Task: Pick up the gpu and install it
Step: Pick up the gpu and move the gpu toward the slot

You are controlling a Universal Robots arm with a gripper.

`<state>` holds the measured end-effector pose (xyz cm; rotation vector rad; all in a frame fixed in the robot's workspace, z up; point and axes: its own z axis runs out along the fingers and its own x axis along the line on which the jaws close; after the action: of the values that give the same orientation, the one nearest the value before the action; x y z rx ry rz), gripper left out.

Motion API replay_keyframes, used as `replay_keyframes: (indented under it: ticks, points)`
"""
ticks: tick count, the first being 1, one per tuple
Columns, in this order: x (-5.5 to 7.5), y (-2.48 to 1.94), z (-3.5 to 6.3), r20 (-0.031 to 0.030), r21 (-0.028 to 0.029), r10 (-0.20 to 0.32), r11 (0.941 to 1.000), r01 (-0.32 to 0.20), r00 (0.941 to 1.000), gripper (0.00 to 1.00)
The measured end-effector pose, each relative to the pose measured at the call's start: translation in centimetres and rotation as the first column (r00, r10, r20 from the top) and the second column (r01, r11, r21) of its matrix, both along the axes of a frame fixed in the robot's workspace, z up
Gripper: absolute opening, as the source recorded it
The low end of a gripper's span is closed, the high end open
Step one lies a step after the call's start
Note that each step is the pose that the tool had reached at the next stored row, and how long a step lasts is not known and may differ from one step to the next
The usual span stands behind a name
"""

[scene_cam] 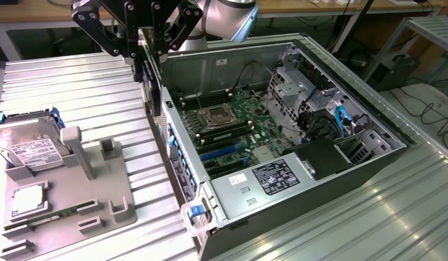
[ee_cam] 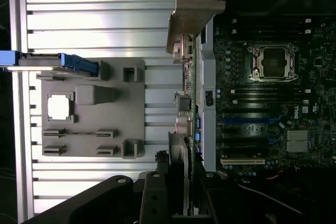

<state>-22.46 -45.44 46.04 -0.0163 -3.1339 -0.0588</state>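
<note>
Exterior view first: the gripper (scene_cam: 145,51) hangs over the side wall of the open computer case (scene_cam: 209,68). Its fingers pinch the gpu (scene_cam: 147,81), which is held upright and edge-on, clear of the ribbed desk (scene_cam: 78,87). From the wrist view the card sits above the line between the grey parts holder (ee_cam: 136,103) and the motherboard (ee_cam: 262,103), silver bracket foremost. A hard drive (scene_cam: 28,144), a processor (scene_cam: 28,198) and a memory stick (scene_cam: 56,215) sit in the holder.
</note>
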Motion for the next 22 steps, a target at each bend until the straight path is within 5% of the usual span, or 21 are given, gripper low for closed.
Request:
replay_keyframes:
  ticks: [22]
  points:
    - [2.1, 0.0, -0.01, 0.0, -0.0001, 0.0, 1.0, 0.0, 1.0, 0.27]
